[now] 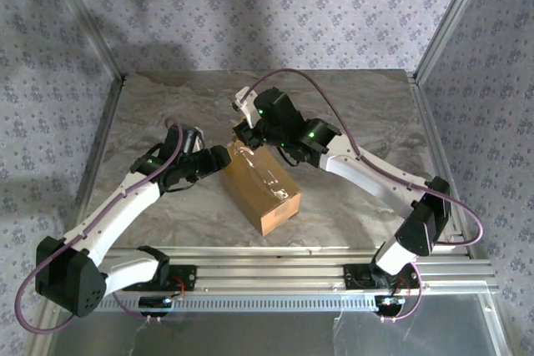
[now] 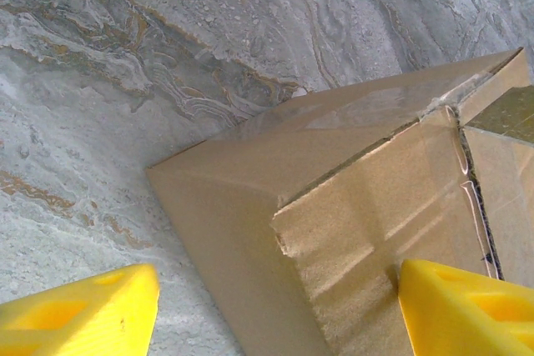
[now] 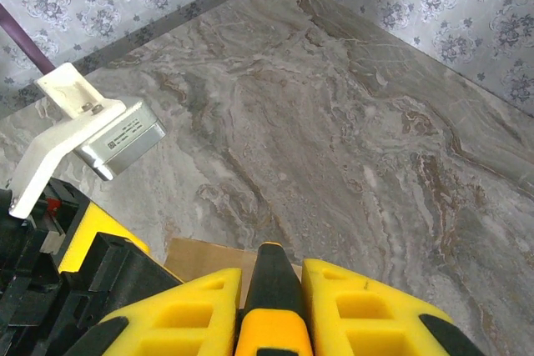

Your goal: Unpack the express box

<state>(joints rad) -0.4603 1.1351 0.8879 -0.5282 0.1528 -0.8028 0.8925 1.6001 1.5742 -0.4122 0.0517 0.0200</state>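
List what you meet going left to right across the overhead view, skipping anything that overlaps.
Left arm's shoulder → left gripper → cardboard box → right arm's shoulder

The middle of the bench (image 1: 359, 106) is taken up by the express box (image 1: 265, 193), set at a slant. Its far end is crowded by the left gripper (image 1: 219, 158), spread wide across the far left corner, and by the right gripper (image 1: 246, 135), closed on a utility knife (image 3: 269, 289). Open surface is offered along the far edge and in both far corners, bounded by the papered walls (image 1: 250, 6) and metal frame posts (image 1: 447, 18), while the near left and near right are spanned by the arms.
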